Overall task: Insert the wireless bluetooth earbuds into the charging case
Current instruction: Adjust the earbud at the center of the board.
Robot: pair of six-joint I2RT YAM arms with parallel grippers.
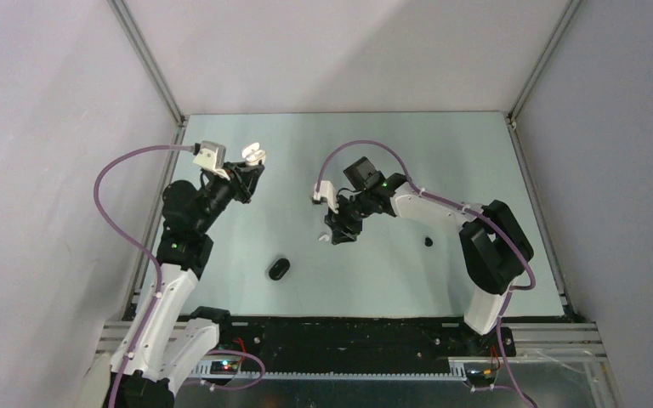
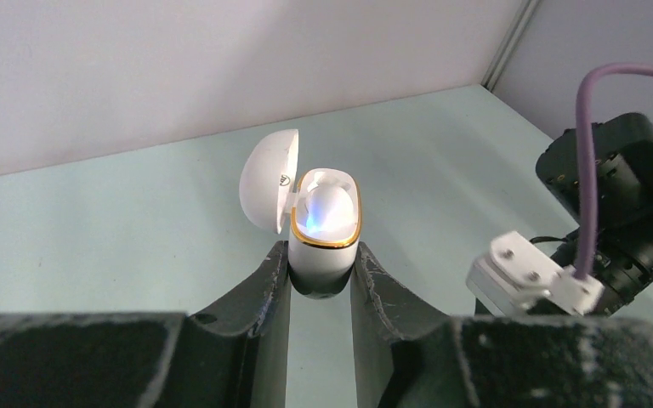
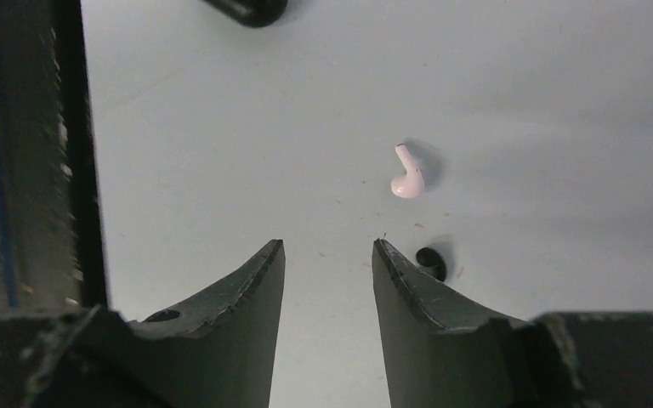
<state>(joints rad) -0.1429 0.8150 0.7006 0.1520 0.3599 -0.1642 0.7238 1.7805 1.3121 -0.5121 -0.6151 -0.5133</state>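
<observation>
My left gripper [image 2: 321,255] is shut on the base of a white charging case [image 2: 326,229]. The case is held upright above the table with its lid [image 2: 269,178] flipped open and a blue glow inside. In the top view this case [image 1: 255,155] sits at the back left. My right gripper [image 3: 327,246] hangs open over the table with nothing between its fingers. A white earbud [image 3: 408,177] lies just ahead of it to the right. A black earbud [image 3: 431,262] rests beside the right fingertip. Another black earbud [image 1: 428,241] lies farther right.
A closed black case [image 1: 279,269] lies on the table between the two arms, seen at the top edge of the right wrist view as the black case [image 3: 251,8]. The right arm's wrist and cable [image 2: 604,195] stand to the right of the held case.
</observation>
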